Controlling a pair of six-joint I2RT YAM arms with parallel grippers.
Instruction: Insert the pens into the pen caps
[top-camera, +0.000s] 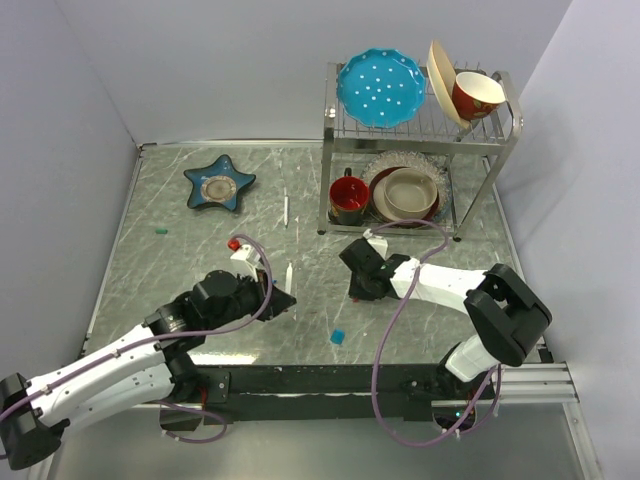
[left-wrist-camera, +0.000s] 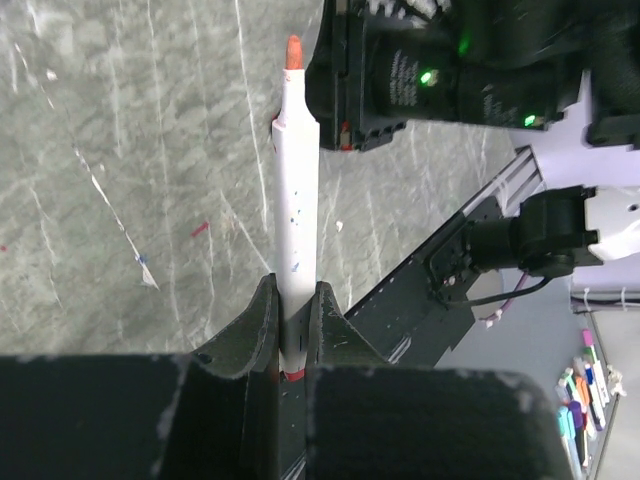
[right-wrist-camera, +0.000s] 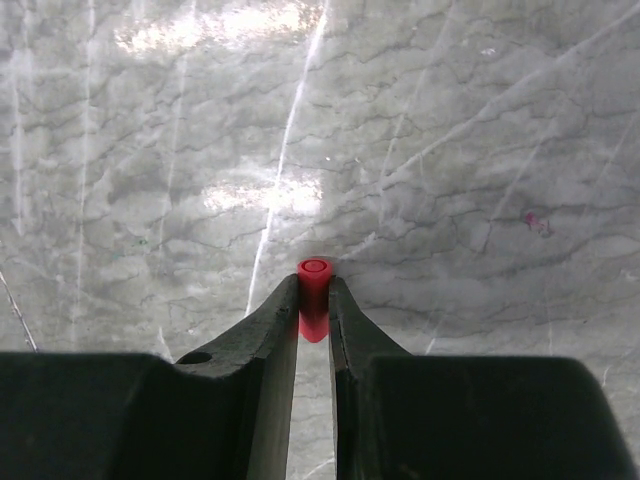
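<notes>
My left gripper (left-wrist-camera: 292, 292) is shut on a white pen (left-wrist-camera: 297, 200) with a red tip (left-wrist-camera: 293, 50); the pen sticks out past the fingers toward the back of the table. In the top view this gripper (top-camera: 277, 297) holds the pen (top-camera: 289, 276) above the table's middle. My right gripper (right-wrist-camera: 313, 287) is shut on a small red cap (right-wrist-camera: 313, 290), open end facing the camera, just above the table. In the top view the right gripper (top-camera: 359, 291) is to the right of the pen tip, apart from it. A second white pen (top-camera: 286, 210), a blue cap (top-camera: 338, 336) and a teal cap (top-camera: 160, 231) lie on the table.
A metal dish rack (top-camera: 500, 135) with a blue plate (top-camera: 380, 88), bowls and a red mug (top-camera: 349, 198) stands at the back right. A blue star-shaped dish (top-camera: 218, 183) lies at the back left. Walls close in the left, back and right.
</notes>
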